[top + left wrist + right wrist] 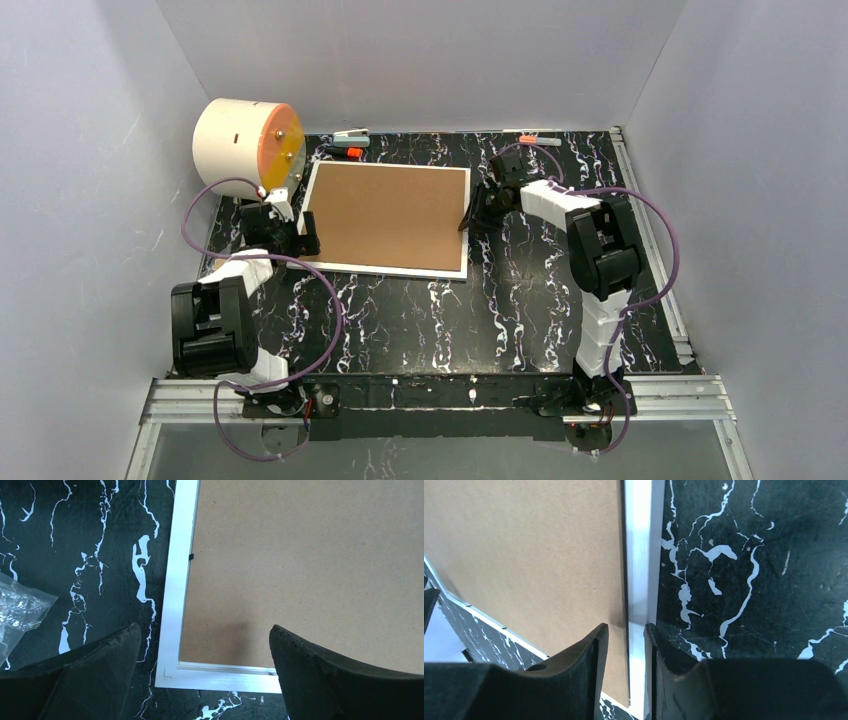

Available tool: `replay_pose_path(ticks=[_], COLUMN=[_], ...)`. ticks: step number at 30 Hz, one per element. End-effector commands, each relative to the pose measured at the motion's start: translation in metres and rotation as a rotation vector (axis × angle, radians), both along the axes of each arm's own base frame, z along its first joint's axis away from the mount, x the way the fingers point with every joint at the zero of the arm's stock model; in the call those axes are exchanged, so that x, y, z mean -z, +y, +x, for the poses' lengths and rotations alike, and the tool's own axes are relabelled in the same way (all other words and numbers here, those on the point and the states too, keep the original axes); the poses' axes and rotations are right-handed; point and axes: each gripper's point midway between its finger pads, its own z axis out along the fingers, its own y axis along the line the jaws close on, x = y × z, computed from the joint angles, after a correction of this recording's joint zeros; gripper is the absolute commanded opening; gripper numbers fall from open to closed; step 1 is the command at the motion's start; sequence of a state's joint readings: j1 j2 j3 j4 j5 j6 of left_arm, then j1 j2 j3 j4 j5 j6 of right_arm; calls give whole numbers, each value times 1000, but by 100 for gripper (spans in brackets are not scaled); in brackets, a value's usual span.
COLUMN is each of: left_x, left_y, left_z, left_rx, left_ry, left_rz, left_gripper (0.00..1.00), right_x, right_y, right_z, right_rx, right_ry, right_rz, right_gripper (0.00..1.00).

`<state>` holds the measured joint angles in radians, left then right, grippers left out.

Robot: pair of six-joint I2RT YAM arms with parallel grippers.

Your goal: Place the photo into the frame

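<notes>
Left pincer (204, 630) gapes over the frame (390, 215) corner; right pincer (626, 627) straddles its edge (grip unclear), white drum (245, 145) behind.

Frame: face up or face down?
Face down: the frame lies flat on the table, brown back showing inside the white rim.

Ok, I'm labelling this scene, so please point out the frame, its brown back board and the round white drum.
the frame (388, 268): top view, on its white near edge.
brown back board (388, 212): top view, the middle of the board.
round white drum (232, 140): top view, on its curved white side.
</notes>
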<state>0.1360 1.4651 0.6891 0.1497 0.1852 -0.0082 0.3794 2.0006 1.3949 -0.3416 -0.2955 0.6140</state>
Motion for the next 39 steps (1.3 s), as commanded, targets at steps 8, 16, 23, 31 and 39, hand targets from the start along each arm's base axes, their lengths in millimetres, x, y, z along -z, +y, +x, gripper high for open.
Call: replay_pose_path(ticks=[8, 16, 23, 31, 39], left_x=[16, 21, 16, 14, 14], left_y=[-15, -16, -10, -12, -14], left_z=[-10, -17, -12, -11, -13], left_rx=[62, 78, 69, 71, 80], left_ry=[57, 64, 53, 41, 39], left_rz=[-70, -59, -31, -36, -43], left_gripper=[98, 97, 98, 98, 96], right_x=[12, 0, -30, -13, 6], right_y=[17, 21, 5, 20, 27], right_z=[-3, 3, 18, 10, 7], right_rx=[-72, -68, 9, -46, -74], right_ry=[23, -12, -114, -60, -13], right_rz=[21, 30, -53, -11, 4], right_gripper=[18, 15, 39, 44, 27])
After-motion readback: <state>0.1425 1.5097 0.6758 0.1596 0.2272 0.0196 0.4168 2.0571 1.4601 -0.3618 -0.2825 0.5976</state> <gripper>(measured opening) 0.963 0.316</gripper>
